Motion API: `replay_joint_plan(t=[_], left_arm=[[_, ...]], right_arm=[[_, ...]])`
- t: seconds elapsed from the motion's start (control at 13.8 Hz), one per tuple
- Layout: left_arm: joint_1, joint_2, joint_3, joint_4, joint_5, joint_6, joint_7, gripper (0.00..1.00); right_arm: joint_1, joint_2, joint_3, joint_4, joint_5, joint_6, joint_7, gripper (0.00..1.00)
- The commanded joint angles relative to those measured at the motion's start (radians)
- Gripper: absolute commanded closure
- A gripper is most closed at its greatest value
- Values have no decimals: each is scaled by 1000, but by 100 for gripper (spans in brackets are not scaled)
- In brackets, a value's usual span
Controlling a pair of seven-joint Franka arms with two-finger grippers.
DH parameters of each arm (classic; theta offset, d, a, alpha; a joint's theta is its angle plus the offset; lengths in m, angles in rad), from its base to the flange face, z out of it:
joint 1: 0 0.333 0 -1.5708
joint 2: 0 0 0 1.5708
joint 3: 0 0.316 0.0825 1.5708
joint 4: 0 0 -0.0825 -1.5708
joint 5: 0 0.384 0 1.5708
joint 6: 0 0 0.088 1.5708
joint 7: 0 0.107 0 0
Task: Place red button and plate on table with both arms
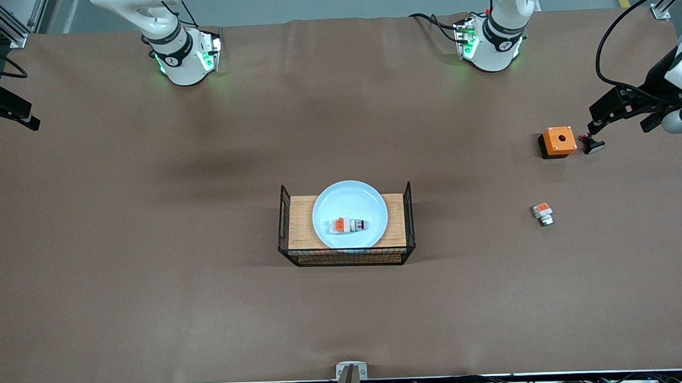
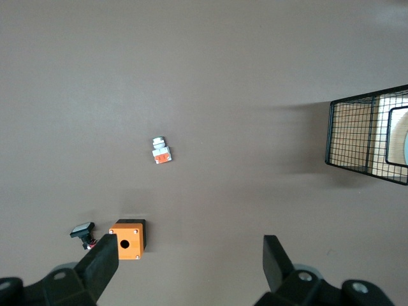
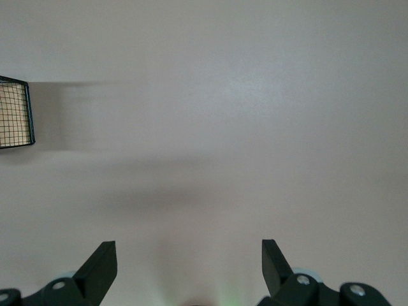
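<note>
Brown matte bench (image 1: 151,277). Round pale-blue plate (image 1: 350,199) sits on wooden tray with black wire ends (image 1: 347,230), red button (image 1: 349,225) lying in it. Left gripper (image 2: 188,268) jaws wide over orange box (image 1: 559,141); right gripper (image 3: 189,264) jaws wide over bare bench.

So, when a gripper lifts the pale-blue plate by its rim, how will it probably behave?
The plate looks rigid and glossy, so it may slip between the fingers. Held at one edge it would likely tilt, and the red button lying loose on it could slide off.

Plate (image 1: 350,205) smooth, glossy; table (image 1: 150,249) matt; tray (image 1: 302,221) wood w/ wire.
</note>
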Motion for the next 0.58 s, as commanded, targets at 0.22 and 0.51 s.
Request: replay_joint_plan(t=[0.22, 0.51], left_arm=[[6, -18, -6, -19, 0, 12, -8, 0], [0, -18, -9, -15, -5, -20, -8, 0]], right_arm=[[-17, -23, 8, -19, 10, -1, -14, 0], [-15, -23, 10, -19, 8, 2, -14, 0]])
